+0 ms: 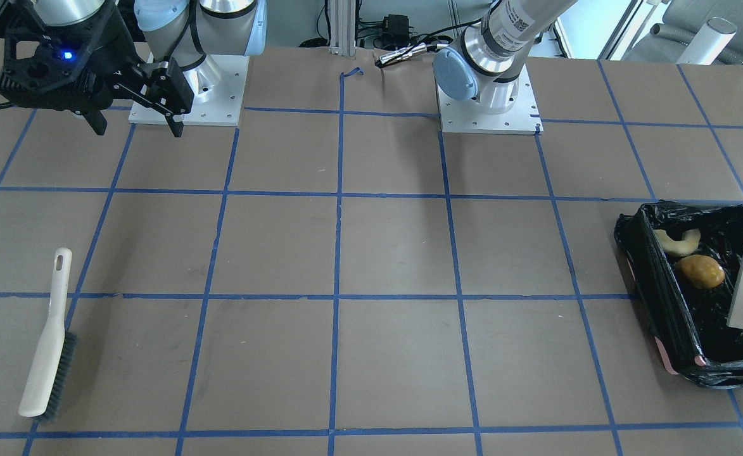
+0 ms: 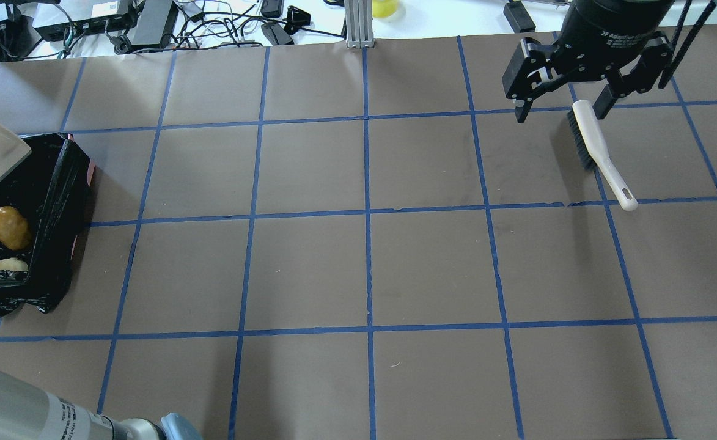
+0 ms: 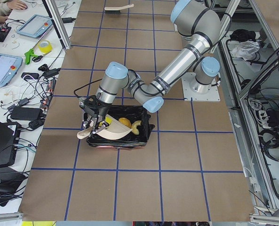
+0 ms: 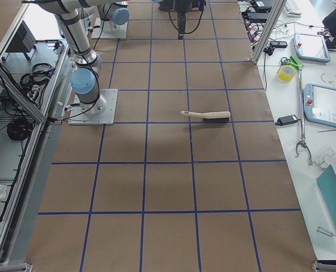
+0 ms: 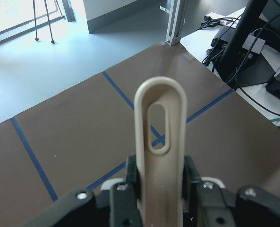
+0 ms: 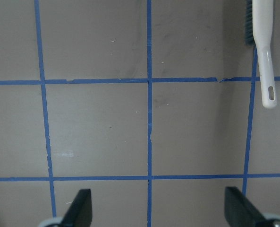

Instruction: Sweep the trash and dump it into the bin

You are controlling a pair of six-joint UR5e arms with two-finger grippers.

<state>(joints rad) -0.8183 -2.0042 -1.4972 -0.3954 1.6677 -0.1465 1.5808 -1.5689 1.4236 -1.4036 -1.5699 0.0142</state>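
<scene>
Dump step. The left gripper (image 5: 161,185) is clamped narrow on the handle of the dustpan (image 3: 113,133), and the pan hangs tilted over the bin (image 1: 656,285). The potato lump (image 1: 700,271) and the croissant piece (image 1: 678,242) lie on the black liner. A yellow bit up near the handle end of the pan, which I take for the sponge wedge (image 3: 106,121), has not dropped. To finish well I'd tip the pan steeper, with its lip low and inside the bin's walls, slowly. A light wedge may cling, then go all at once and bounce off the glossy bag. I'd watch the near rim, because the liner bulges there (pink corner showing) and the pan's edge could catch it and drag the box. There is room to spare. The table between the bin and the brush (image 1: 48,342) is open grid, and the brush lies flat, well apart. The right gripper (image 1: 139,130) hangs with fingers spread wide near its base, holding nothing and out of my way.
</scene>
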